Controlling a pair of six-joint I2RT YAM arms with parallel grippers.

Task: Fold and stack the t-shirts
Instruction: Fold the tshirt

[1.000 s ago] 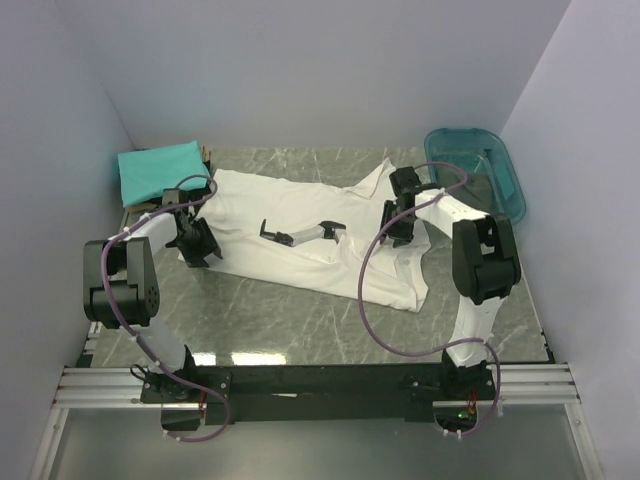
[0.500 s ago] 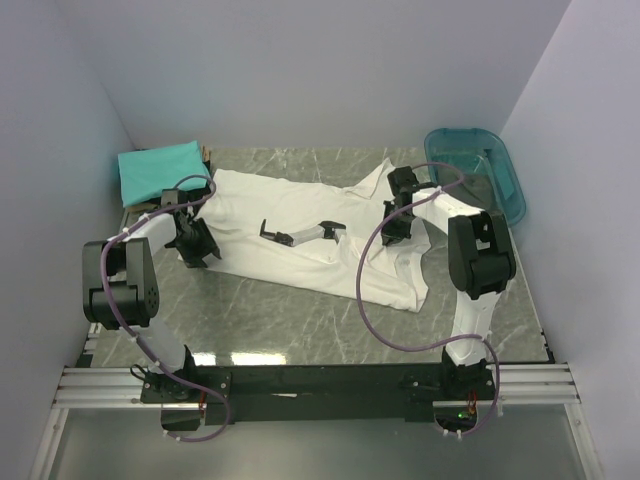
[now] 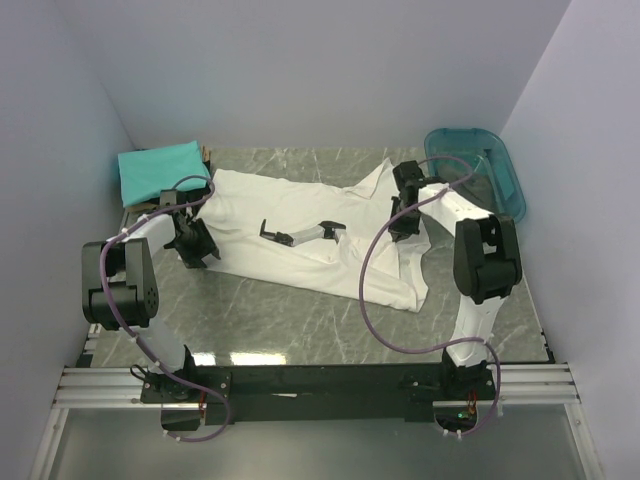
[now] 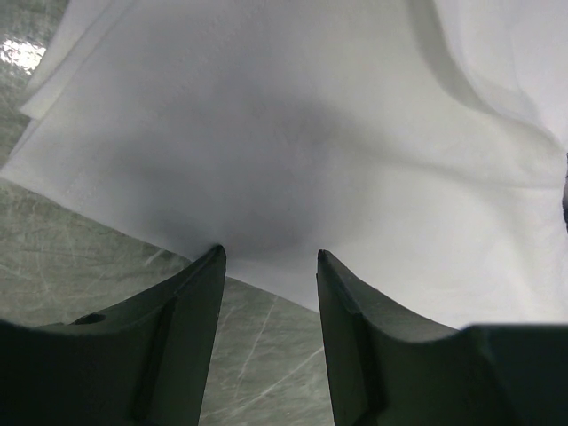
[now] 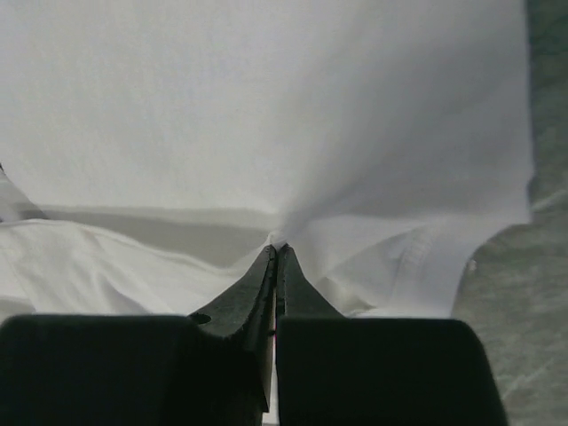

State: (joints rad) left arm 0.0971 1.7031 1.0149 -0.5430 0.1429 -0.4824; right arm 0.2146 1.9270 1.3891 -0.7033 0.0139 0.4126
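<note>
Top external, white t-shirt (image 3: 280, 205), robot-arm print (image 3: 300, 233), right gripper (image 3: 401, 228) pinching cloth

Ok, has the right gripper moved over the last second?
Yes, slightly: in the top view the right gripper has edged away from the arm bases, toward the teal tub, and pinched shut on the white t-shirt.

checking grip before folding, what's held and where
right jaws pinch a fold of the white t-shirt near its right end; left jaws open, holding nothing
</note>
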